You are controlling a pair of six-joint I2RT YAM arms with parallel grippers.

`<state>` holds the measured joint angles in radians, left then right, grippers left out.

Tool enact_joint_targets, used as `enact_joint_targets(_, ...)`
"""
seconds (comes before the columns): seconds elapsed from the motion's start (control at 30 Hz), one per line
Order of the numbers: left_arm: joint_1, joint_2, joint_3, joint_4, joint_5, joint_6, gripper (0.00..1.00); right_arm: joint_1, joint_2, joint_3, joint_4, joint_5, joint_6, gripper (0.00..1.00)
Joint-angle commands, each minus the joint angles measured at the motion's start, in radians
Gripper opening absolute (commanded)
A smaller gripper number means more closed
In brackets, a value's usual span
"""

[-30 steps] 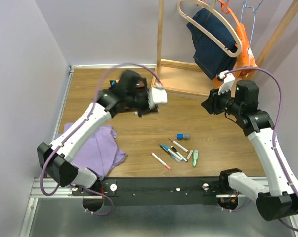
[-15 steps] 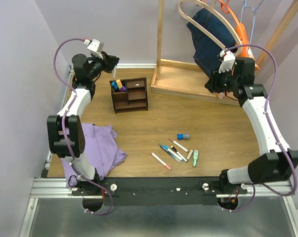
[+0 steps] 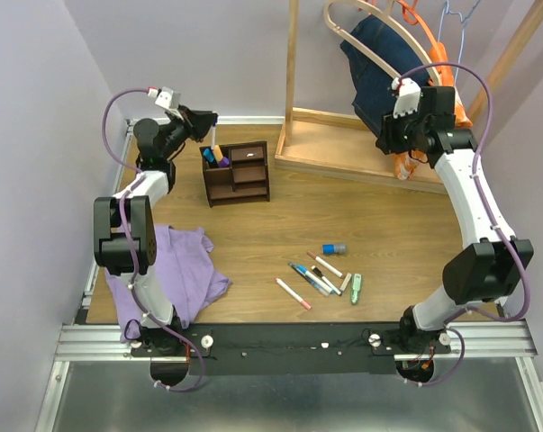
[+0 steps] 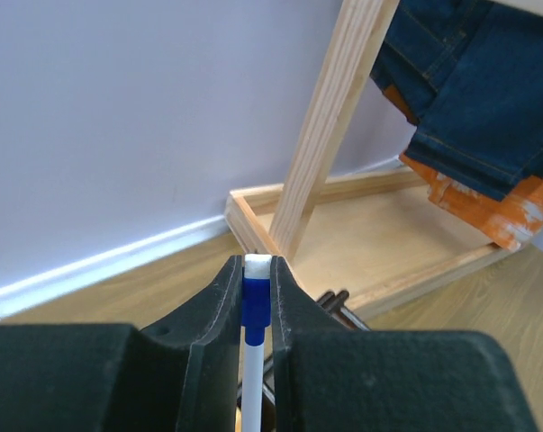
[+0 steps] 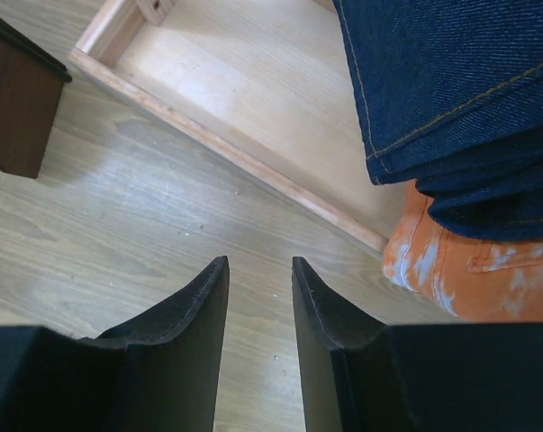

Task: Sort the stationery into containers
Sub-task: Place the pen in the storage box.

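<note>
The dark brown organiser [image 3: 238, 175] stands at the back left, with yellow, purple and blue markers [image 3: 216, 156] in its left compartment. My left gripper [image 3: 208, 123] is just behind and above it, shut on a white pen with a blue cap [image 4: 256, 301], which points down between the fingers. Several pens [image 3: 316, 274], a white-and-pink pen [image 3: 293, 293], a stubby blue-grey cylinder [image 3: 334, 248] and a pale green piece [image 3: 356, 287] lie on the table near the front. My right gripper [image 3: 384, 144] is open and empty [image 5: 258, 263], high by the rack.
A purple cloth [image 3: 176, 270] lies at the front left. The light wooden rack base [image 3: 361, 148] sits at the back right, with jeans [image 3: 388, 72] and an orange garment [image 5: 469, 261] hanging over it. The organiser's corner shows in the right wrist view [image 5: 14, 99].
My left arm has swung from over the middle of the table to just behind the organiser, with the pen in its jaws. My right arm has moved back toward the rack.
</note>
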<state>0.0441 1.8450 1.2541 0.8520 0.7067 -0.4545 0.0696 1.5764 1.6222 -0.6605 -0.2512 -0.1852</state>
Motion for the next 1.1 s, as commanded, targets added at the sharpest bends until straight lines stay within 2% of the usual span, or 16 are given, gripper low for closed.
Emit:
enact_joint_targets(0.0,0.003,0.028,-0.097,0.162,0.024,-0.041,0.00,-0.004,0.060,0.074,-0.048,0.021,-0.025,0.42)
enact_joint_targets(0.2,0.005,0.026,-0.185,0.211,0.020,-0.024,0.00,-0.002,0.082,0.056,-0.033,-0.008,-0.016,0.42)
enact_joint_targets(0.53,0.023,0.030,-0.232,0.234,0.033,0.000,0.00,0.036,0.062,-0.001,-0.022,0.004,-0.025,0.42)
enact_joint_targets(0.67,0.036,0.020,-0.252,0.210,0.039,-0.001,0.09,0.042,0.048,-0.015,-0.022,0.007,-0.030,0.42)
enact_joint_targets(0.73,0.045,0.019,-0.262,0.223,0.066,-0.012,0.10,0.042,0.045,-0.018,-0.021,0.007,-0.030,0.42)
enact_joint_targets(0.83,0.053,-0.004,-0.298,0.252,0.076,-0.006,0.20,0.042,0.039,-0.031,-0.014,-0.002,-0.027,0.43)
enact_joint_targets(0.87,0.051,-0.010,-0.309,0.248,0.080,0.006,0.32,0.044,0.034,-0.035,-0.011,-0.011,-0.028,0.43)
enact_joint_targets(0.9,0.051,-0.016,-0.312,0.234,0.086,0.013,0.38,0.044,0.031,-0.041,-0.010,-0.016,-0.025,0.43)
enact_joint_targets(1.07,0.063,-0.085,-0.331,0.187,0.116,0.050,0.53,0.044,0.007,-0.068,0.010,-0.031,-0.011,0.43)
